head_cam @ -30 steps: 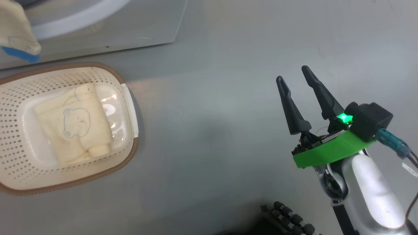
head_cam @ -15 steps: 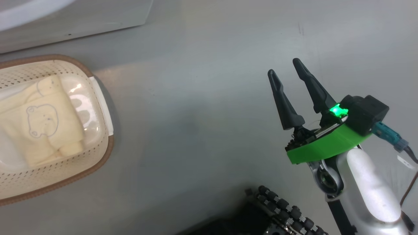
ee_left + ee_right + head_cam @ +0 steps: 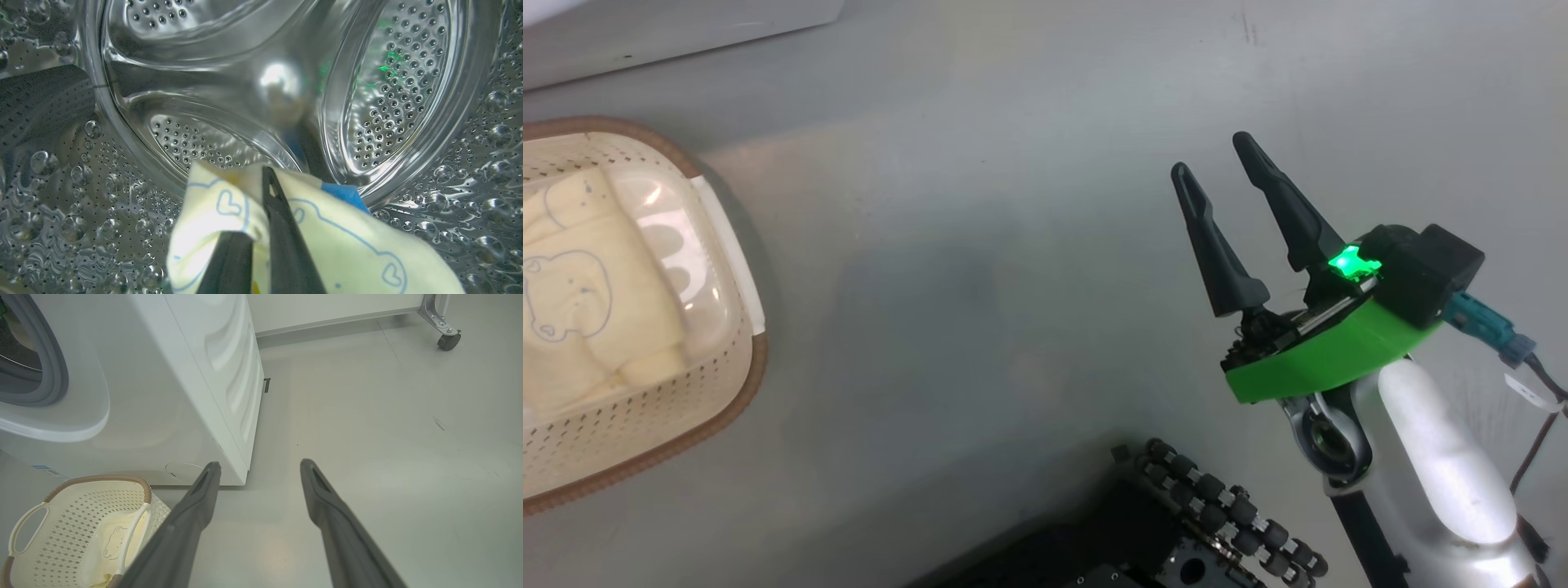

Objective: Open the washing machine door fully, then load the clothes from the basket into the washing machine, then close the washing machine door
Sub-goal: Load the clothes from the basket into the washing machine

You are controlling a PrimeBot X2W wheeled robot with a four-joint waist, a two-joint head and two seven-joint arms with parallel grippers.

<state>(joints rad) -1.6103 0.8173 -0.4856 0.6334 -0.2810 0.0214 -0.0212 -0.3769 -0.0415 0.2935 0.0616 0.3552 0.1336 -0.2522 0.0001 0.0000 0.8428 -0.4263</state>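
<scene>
Inside the steel drum (image 3: 388, 81), the left gripper (image 3: 261, 228) pinches the bear-print garment (image 3: 347, 245). Release too near the mouth and it may slump out! The right gripper (image 3: 1211, 153) hangs empty, fingers spread.

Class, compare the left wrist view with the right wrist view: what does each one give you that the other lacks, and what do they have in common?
Left wrist view: the perforated steel drum seen from inside, and the left gripper shut on a cream garment with a blue patch.

Right wrist view: the white outside of the washing machine, its grey gasket, the basket holding a folded garment, the floor, a caster, and the open right gripper.

Shared: the washing machine, and one cream line-printed garment each.
</scene>
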